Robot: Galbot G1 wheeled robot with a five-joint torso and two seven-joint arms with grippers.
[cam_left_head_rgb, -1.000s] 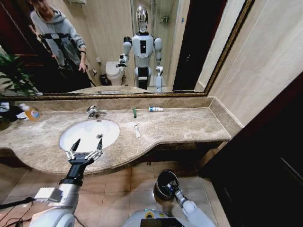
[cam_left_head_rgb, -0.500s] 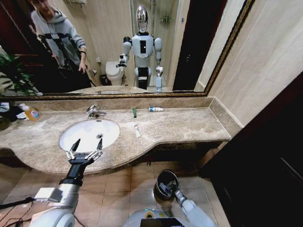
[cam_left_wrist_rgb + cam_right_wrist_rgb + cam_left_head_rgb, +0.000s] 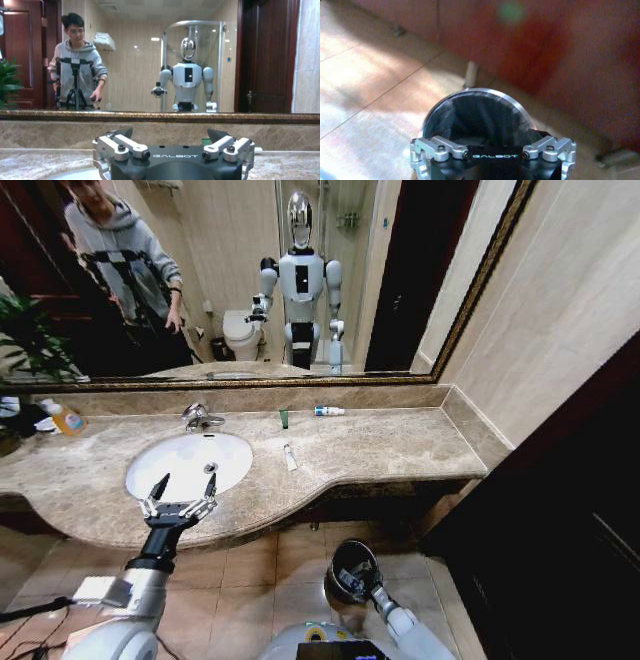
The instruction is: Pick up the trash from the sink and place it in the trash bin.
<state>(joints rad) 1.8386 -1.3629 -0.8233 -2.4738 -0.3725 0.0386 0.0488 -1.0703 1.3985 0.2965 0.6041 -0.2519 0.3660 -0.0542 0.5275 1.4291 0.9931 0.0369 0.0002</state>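
Two arms, little change: the right gripper (image 3: 352,578) is over the trash bin (image 3: 470,112), jaws apart and empty. Left gripper (image 3: 180,498) stays spread, empty, at the sink (image 3: 150,455). On the tabletop lie a white tube (image 3: 290,457), green tube (image 3: 284,418) and blue-and-white tube (image 3: 329,411).

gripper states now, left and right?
Left gripper: open, empty, over the sink's front rim.
Right gripper: low at the trash bin; open.

A gold-framed mirror (image 3: 250,280) hangs above beige tiled floor (image 3: 250,565).
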